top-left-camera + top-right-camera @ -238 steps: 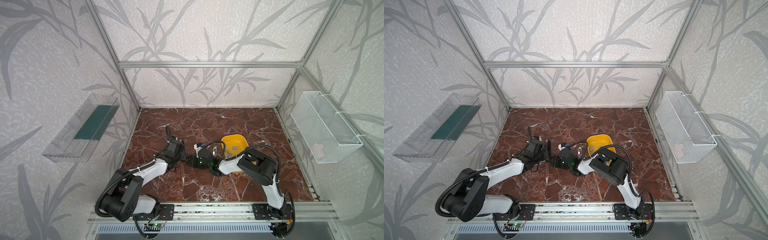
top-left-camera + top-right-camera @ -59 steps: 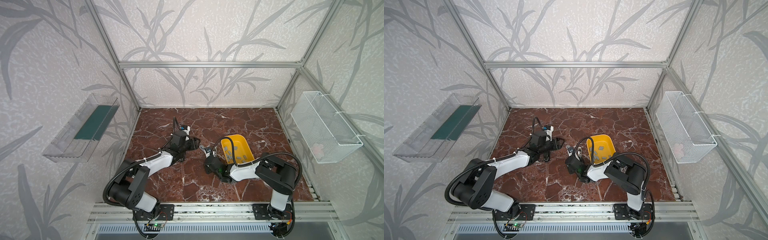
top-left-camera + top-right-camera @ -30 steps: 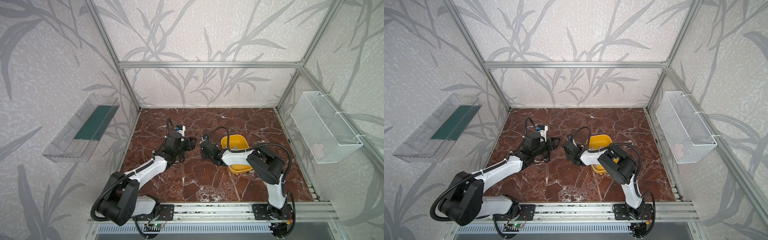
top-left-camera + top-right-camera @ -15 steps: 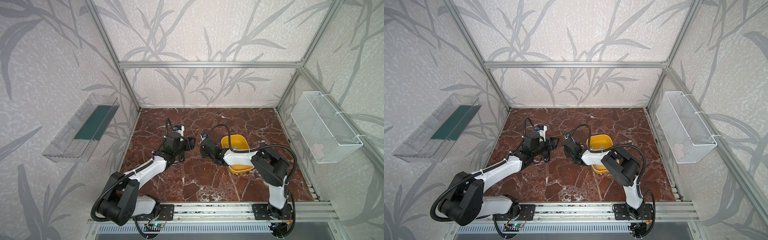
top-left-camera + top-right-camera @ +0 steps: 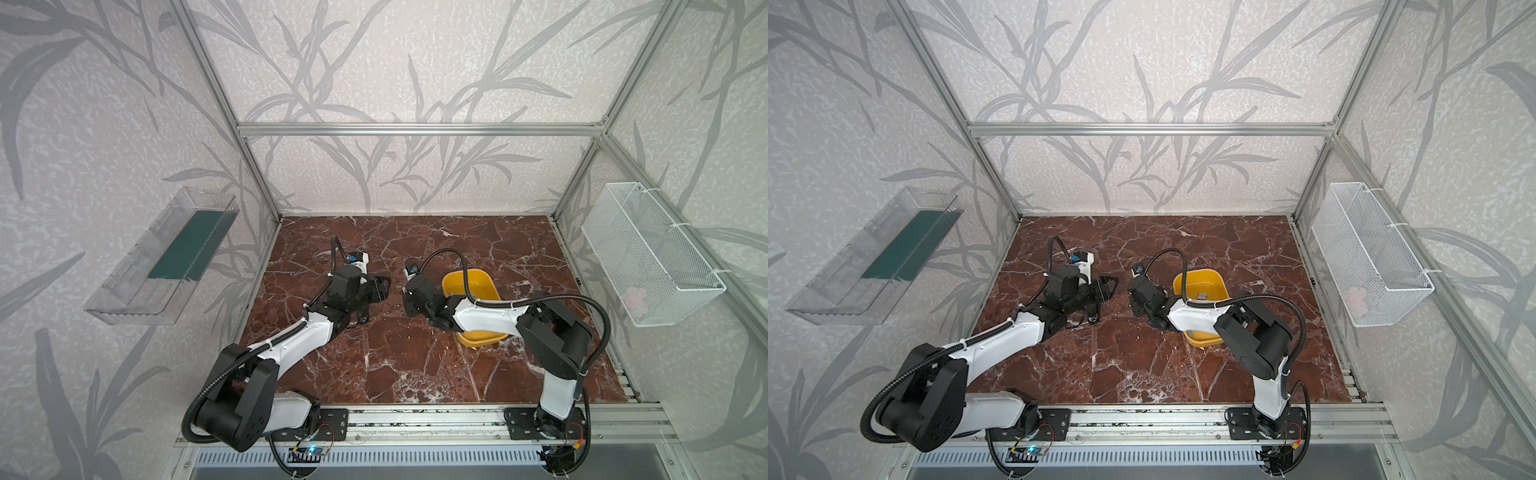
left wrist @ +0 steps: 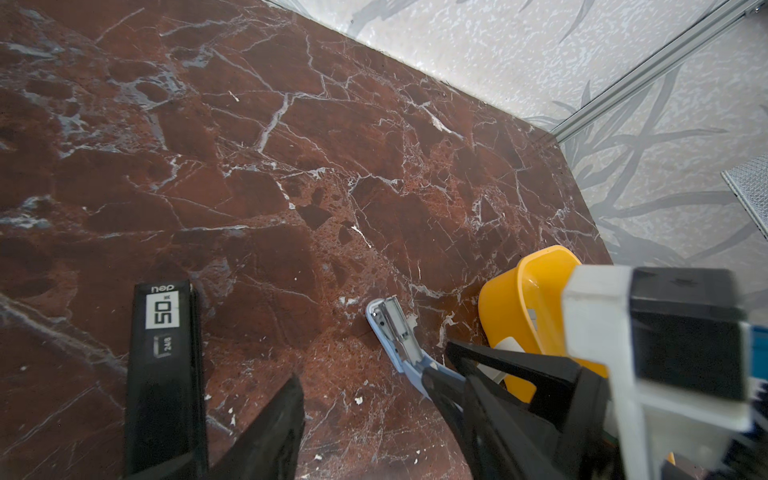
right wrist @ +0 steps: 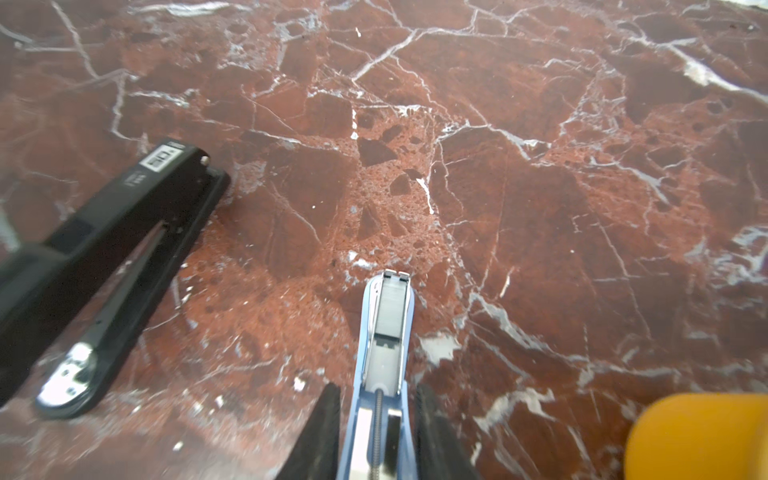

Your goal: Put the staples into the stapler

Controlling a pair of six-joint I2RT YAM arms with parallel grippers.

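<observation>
A light blue stapler (image 7: 384, 332) lies open on the marble with its metal channel facing up. A grey strip of staples (image 7: 390, 303) sits in the channel near its tip. My right gripper (image 7: 378, 388) is shut on the stapler, one finger against each side of its rear. A black stapler (image 6: 162, 374) lies beside my left gripper (image 6: 361, 376), which is open with nothing between its fingers; one of its fingertips (image 6: 430, 376) overlaps the blue stapler (image 6: 392, 328). In both top views the two grippers (image 5: 384, 286) (image 5: 409, 299) face each other at mid-table. More staples (image 5: 1201, 296) lie in the yellow bin (image 5: 1196, 273).
The yellow bin (image 5: 482, 338) stands just right of the right gripper, under that arm. A white wire basket (image 5: 648, 257) hangs on the right wall. A clear tray (image 5: 162, 257) hangs on the left wall. The aluminium rail (image 5: 415, 424) runs along the front edge.
The right gripper's jaws have narrowed onto the blue stapler. Both arms stay almost where they were, and the left gripper has opened wider.
</observation>
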